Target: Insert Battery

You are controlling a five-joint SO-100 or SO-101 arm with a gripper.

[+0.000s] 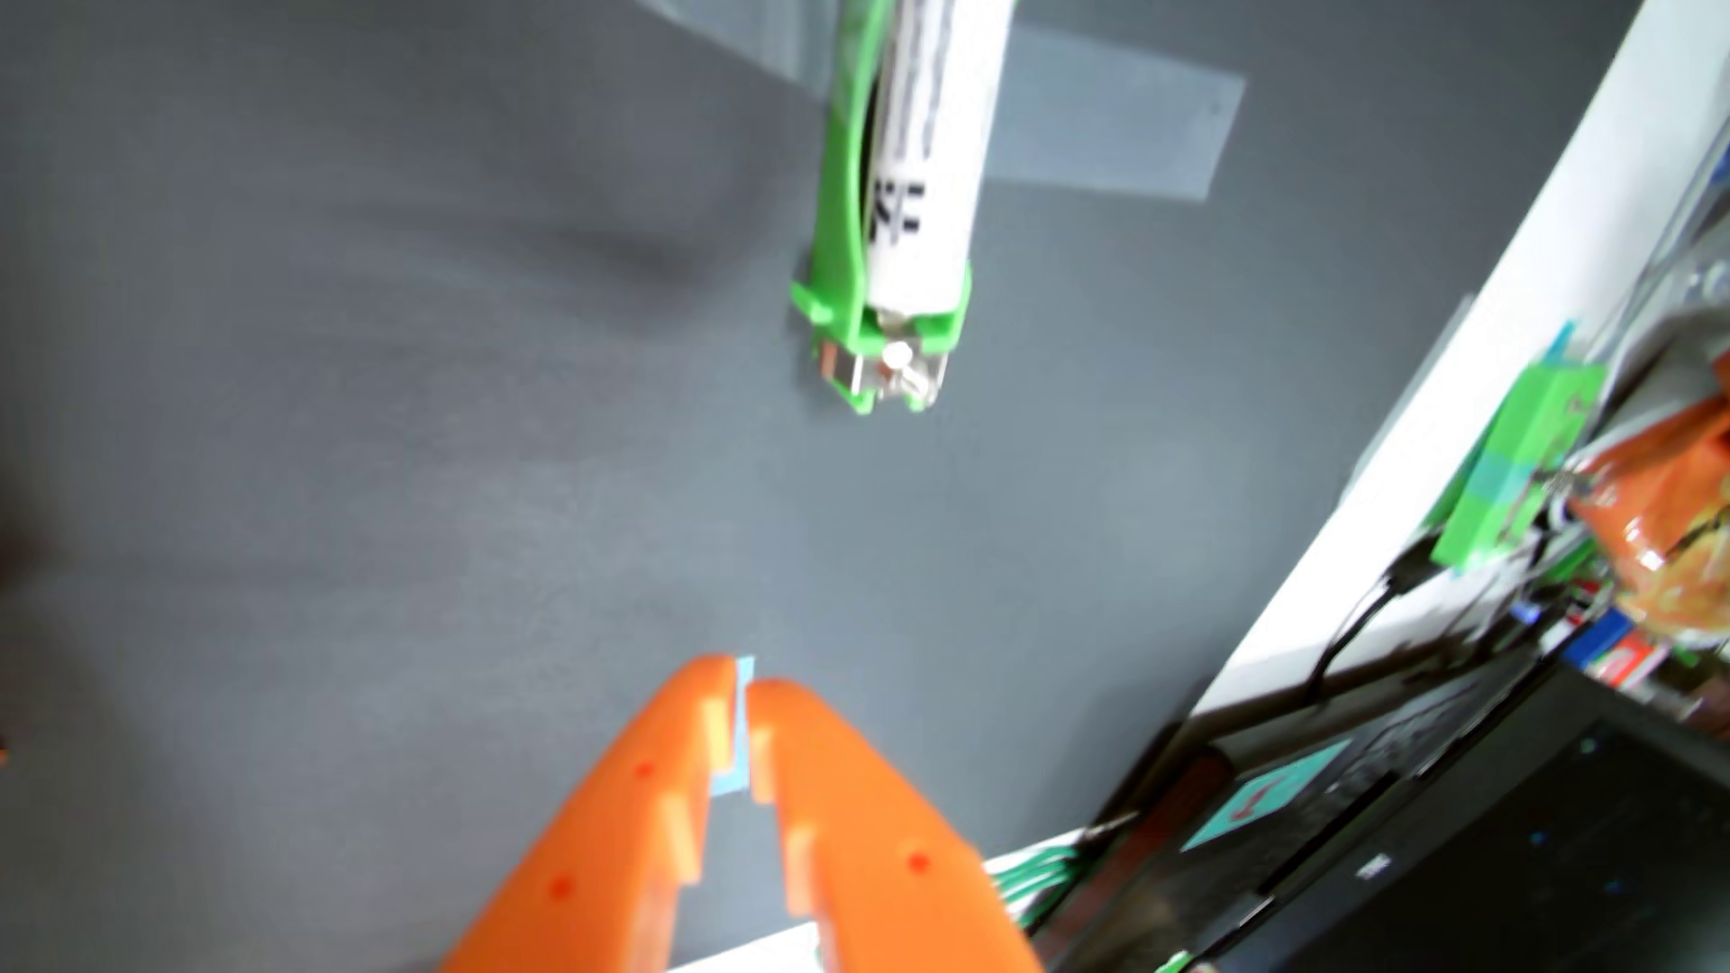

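Orange gripper (746, 688) fingers enter the wrist view from the bottom edge, their tips nearly together with only a thin slit between them, holding nothing; a strip of pale blue shows through the slit. Well apart from them, toward the top edge of the grey mat (374, 421), a white battery (927, 187) lies seated in a green holder (847, 290), which clear tape (1123, 122) fixes to the mat. Clutter (1648, 524) crowds the mat's right edge.
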